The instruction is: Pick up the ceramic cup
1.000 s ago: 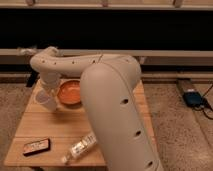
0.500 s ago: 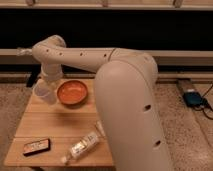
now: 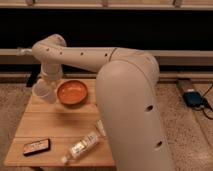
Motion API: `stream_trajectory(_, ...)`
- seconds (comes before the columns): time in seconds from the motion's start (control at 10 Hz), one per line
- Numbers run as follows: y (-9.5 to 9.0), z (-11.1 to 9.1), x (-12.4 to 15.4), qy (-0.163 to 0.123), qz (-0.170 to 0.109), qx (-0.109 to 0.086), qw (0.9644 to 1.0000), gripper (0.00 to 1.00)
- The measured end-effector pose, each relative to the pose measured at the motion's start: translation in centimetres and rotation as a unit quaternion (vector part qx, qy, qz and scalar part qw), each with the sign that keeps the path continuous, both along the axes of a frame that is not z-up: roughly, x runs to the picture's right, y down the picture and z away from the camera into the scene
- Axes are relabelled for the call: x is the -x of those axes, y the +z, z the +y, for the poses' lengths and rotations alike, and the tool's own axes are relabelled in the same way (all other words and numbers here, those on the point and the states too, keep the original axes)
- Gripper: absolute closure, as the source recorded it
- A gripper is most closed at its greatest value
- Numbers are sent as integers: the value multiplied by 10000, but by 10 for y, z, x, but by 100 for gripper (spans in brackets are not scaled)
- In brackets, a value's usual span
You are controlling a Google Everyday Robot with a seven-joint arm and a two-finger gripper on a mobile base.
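Observation:
The ceramic cup is small, white and slightly tilted, at the far left corner of the wooden table, just left of the orange bowl. My gripper comes down from the wrist right above the cup and is shut on it, holding it well off the tabletop. The large cream arm sweeps from the lower right across the view and hides the right part of the table.
An orange bowl sits next to the cup. A clear bottle with a white cap lies near the front edge. A black flat device lies at the front left. A blue object rests on the floor at the right.
The cup has shifted a little up and to the left with the gripper, away from the bowl. The arm's elbow has swung wider across the right side.

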State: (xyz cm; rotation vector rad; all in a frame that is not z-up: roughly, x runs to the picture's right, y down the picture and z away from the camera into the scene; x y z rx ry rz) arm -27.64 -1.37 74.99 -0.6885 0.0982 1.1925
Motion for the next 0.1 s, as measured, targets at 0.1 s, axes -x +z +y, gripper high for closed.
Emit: stream_trajectory(0.1, 0, 0, 0, -3, 1, 2, 10000, 100)
